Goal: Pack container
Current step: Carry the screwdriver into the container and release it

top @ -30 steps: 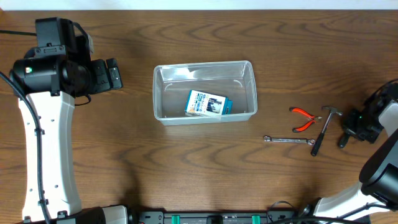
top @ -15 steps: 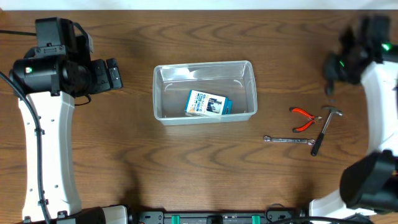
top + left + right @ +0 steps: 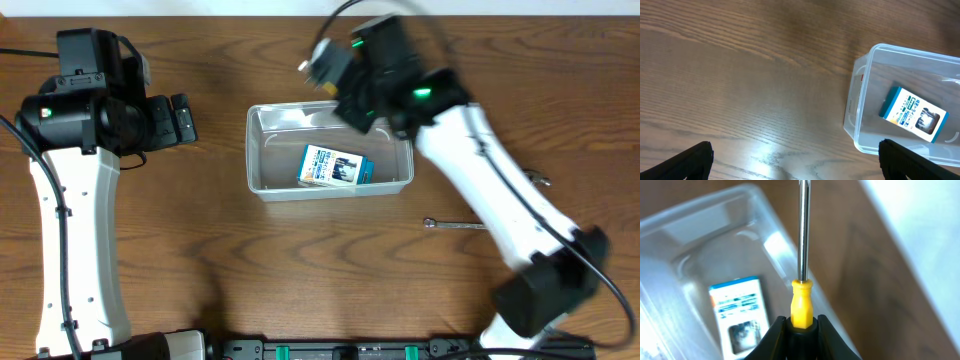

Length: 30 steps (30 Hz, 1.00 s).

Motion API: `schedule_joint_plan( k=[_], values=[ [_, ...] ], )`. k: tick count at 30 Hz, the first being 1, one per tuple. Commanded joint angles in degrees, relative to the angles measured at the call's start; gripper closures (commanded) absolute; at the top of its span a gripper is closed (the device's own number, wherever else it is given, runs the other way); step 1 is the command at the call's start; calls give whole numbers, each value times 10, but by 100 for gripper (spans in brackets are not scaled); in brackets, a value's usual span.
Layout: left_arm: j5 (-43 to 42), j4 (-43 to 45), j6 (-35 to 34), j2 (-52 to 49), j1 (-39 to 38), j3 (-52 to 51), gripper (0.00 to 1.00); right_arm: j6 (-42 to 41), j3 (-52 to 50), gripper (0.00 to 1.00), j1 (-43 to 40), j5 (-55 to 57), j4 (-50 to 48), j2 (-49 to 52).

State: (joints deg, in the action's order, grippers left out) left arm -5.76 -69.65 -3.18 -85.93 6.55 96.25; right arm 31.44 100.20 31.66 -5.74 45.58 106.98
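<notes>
The tub [image 3: 262,160] sits mid-worktop [image 3: 300,270] with a small box [image 3: 334,166] inside. The right hand [image 3: 801,326] grips a screwdriver [image 3: 802,297] by its yellow handle, over the tub's far edge. The left hand [image 3: 183,118] is spread wide, left of the tub. The tub looks light and slick, so it would likely slide if bumped. Its rim is the best hold.

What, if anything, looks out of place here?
Nothing stands out. The tub sits upright with the box lying flat inside, the right claw grips a screwdriver above it, and a wrench lies on the table.
</notes>
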Motion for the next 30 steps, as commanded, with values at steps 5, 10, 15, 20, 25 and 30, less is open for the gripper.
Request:
schedule_joint_plan(
  k=[5, 10, 15, 20, 25, 30],
  values=[
    [5, -2, -3, -2, 0, 0, 2, 40, 1, 99, 20, -72, 32, 131],
    [5, -2, -3, -2, 0, 0, 2, 40, 1, 99, 19, -74, 47, 154],
    [5, -5, -3, -2, 0, 0, 2, 40, 3, 46, 17, -71, 52, 149],
    [5, -12, -3, -2, 0, 0, 2, -22, 30, 30, 8, -19, 55, 103],
    [5, -13, -3, -2, 0, 0, 2, -178, 77, 18, -40, 79, 61, 3],
    [5, -15, -3, -2, 0, 0, 2, -429, 78, 10, -150, 171, 129, -79]
  ],
)
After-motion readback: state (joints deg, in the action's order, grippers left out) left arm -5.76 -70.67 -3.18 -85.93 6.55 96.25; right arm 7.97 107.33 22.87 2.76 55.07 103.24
